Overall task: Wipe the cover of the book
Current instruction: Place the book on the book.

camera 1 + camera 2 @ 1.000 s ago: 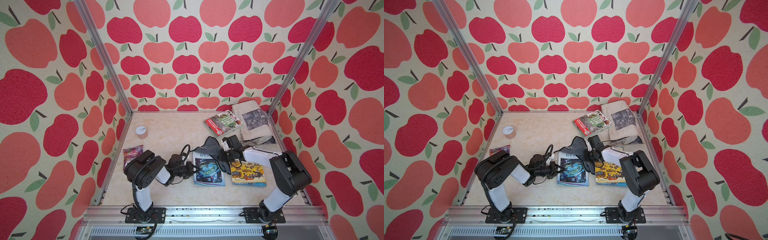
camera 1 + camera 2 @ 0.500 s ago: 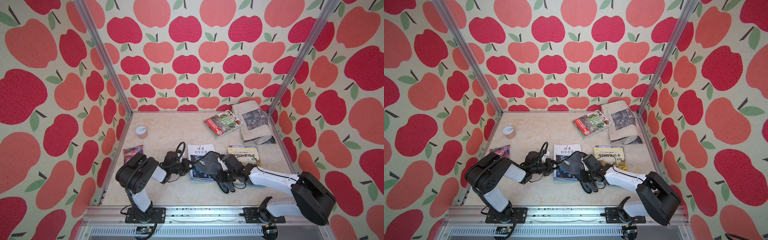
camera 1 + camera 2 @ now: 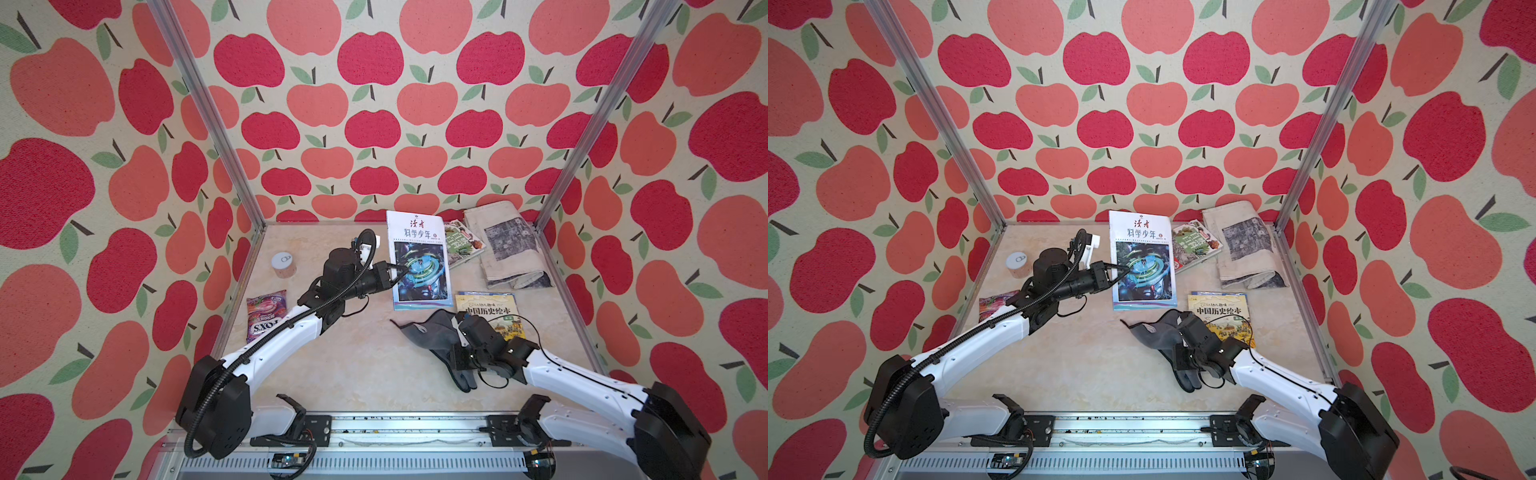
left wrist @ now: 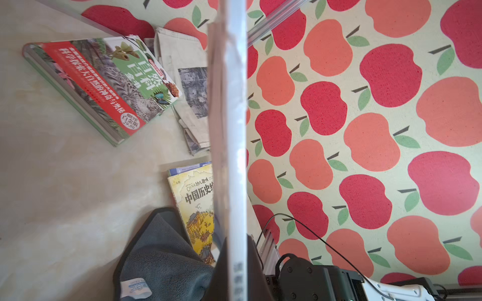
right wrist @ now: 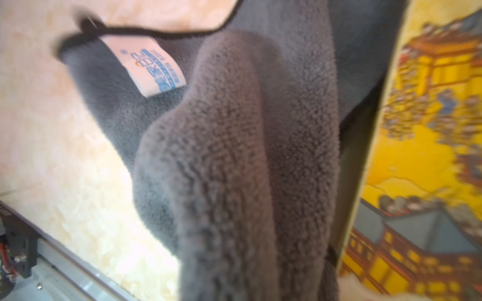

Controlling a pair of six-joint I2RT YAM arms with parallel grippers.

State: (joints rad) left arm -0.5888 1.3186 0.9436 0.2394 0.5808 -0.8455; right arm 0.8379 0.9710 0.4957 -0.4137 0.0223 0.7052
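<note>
Marbled beige tabletop (image 3: 353, 374). Centre-left lie jar (image 3: 284, 264), candy bag (image 3: 266, 316); right lie green book (image 3: 465, 247), newspaper (image 3: 511, 249), yellow book (image 3: 492, 309), grey cloth (image 3: 432, 334).

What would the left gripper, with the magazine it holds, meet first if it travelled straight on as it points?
Probably the folded newspaper: the left gripper, shut on the magazine, points toward it. Height is unclear, so it may pass above and reach the side wall.
</note>
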